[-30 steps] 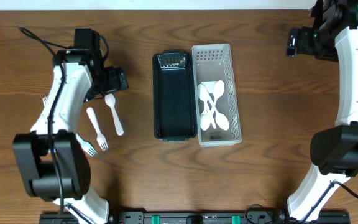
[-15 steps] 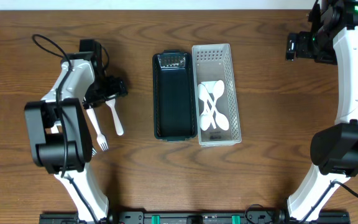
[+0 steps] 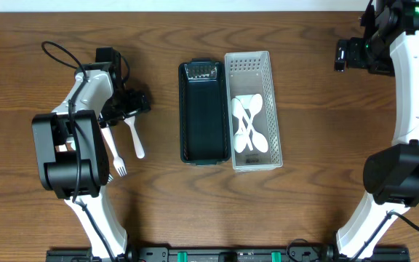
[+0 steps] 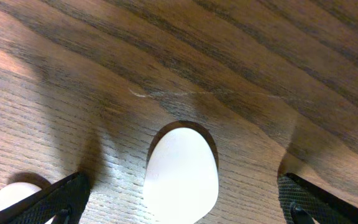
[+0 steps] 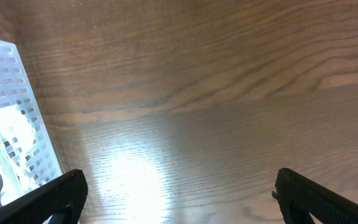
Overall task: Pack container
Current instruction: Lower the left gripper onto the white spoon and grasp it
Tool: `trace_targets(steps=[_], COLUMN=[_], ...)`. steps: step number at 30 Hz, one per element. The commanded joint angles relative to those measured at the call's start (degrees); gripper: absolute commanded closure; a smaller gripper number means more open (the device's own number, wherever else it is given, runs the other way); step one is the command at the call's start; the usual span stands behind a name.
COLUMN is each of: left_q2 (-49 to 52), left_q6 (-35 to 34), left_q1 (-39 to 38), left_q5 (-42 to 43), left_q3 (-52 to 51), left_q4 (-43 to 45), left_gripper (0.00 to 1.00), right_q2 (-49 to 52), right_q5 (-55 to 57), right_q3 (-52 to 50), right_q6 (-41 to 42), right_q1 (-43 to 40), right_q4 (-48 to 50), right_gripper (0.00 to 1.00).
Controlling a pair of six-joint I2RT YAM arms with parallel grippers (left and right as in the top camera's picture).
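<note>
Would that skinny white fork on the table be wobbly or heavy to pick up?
Probably light: the fork looks thin and plastic-like. Lying flat on the table, it likely won't roll, but its smooth handle may slip when gripped.

wooden table point(image 3: 311, 94) bears white cutlery point(image 3: 136, 140), black tray point(image 3: 205, 120), white basket point(image 3: 248, 65)

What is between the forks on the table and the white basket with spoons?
The black container sits there, right beside the white basket, with bare table between it and the forks. The overhead view shows it.
</note>
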Motion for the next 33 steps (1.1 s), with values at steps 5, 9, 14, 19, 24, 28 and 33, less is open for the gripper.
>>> trace_targets(steps=[5,9,14,19,24,28,33], left_q2=[2.1,2.1,2.1,2.1,2.1,2.1,2.1], left_q6=[-0.1,-0.1,-0.1,-0.1,0.1,0.1,0.1], left_q1=[0.2,0.2,0.2,0.2,0.2,0.2,0.2], left_q5=[0.2,0.2,0.2,0.2,-0.7,-0.9,-0.9], left_q3=[0.0,0.0,0.0,0.0,0.0,0.0,0.0], left_q4=[-2.4,-3.0,-3.7,-2.4,0.5,0.8,0.5], left_gripper=[0.11,0.20,0.29,0.33,0.37,0.39,0.49], right_q2=[0.5,0.5,0.5,0.5,0.5,0.5,0.5], right_q5=[0.6,0.6,0.6,0.6,0.6,0.6,0.6], right_q3=[-0.3,-0.3,-0.3,-0.3,-0.3,-0.3,-0.3], right_q6=[-0.9,-0.9,-0.9,-0.9,-0.9,-0.9,-0.9], right_q1=[-0.3,-0.3,-0.3,-0.3,-0.3,-0.3,-0.3], right_q4=[-0.2,-0.2,-0.3,-0.7,-1.0,-1.0,-1.0], right_gripper=[0.01,0.01,0.01,0.01,0.01,0.01,0.01])
